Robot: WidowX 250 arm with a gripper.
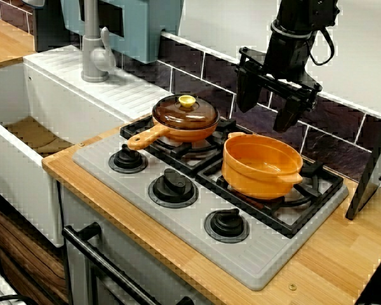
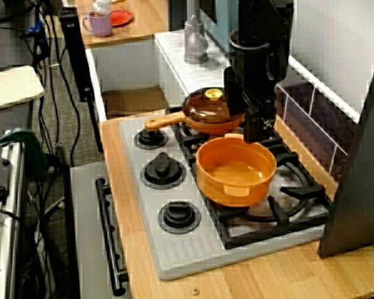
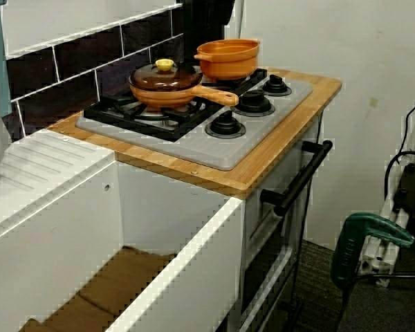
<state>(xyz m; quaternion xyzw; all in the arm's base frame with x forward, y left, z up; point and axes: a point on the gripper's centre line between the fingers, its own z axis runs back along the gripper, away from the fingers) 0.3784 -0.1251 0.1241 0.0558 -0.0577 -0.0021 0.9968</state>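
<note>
Orange pot [image 1: 261, 166] sits on the hob [image 1: 254, 254] grate, empty, no lid. Jaws hang just above its back rim, spread wide, gripping nothing. Pot looks like light, stiff, glossy plastic, probably slippery; rim or side lug is the best hold. Brown pan [image 1: 185, 117] stands beside it, lidded, contents hidden.

Three fixed views. The front view sat close above the counter edge and looked down across the grey hob [image 1: 241, 257] to the tiled backsplash [image 1: 333, 143]. The stove-end view stood higher and farther off, facing along the counter toward the white sink [image 2: 165, 78]. The sink-side view sat low beyond the white sink, facing the opposite way. All three shared the grey hob, orange pot [image 1: 261, 166] and lidded pan [image 1: 186, 117].
</note>
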